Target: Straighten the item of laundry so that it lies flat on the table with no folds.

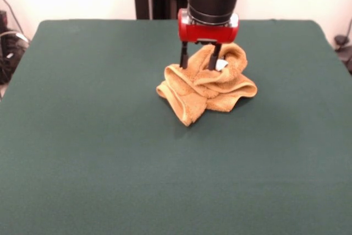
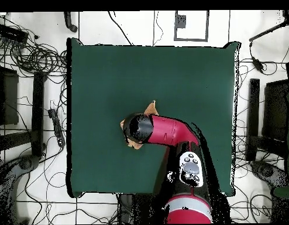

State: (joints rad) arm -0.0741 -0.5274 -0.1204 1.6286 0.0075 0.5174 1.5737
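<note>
- Table (image 1: 99, 152): your broad green work surface, with bare felt on every side of the cloth, so there is room to spread it.
- Arm (image 2: 167, 132): red and black, standing upright over the heap, placed for a downward pinch.
- Towel (image 1: 206, 89): golden-orange, bunched in folds toward the table's far middle, not yet flat.
- Gripper (image 1: 199, 61): fingers parted, tips just above the topmost folds, straddling a ridge you could lift.

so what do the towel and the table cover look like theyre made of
The towel looks like terry cloth: golden-orange, nubbly matte pile, soft rolled folds with flatter hemmed edges. The table cover looks like felt or a similar cloth: dark green, flat, matte, with no visible weave; which exactly cannot be told.
</note>
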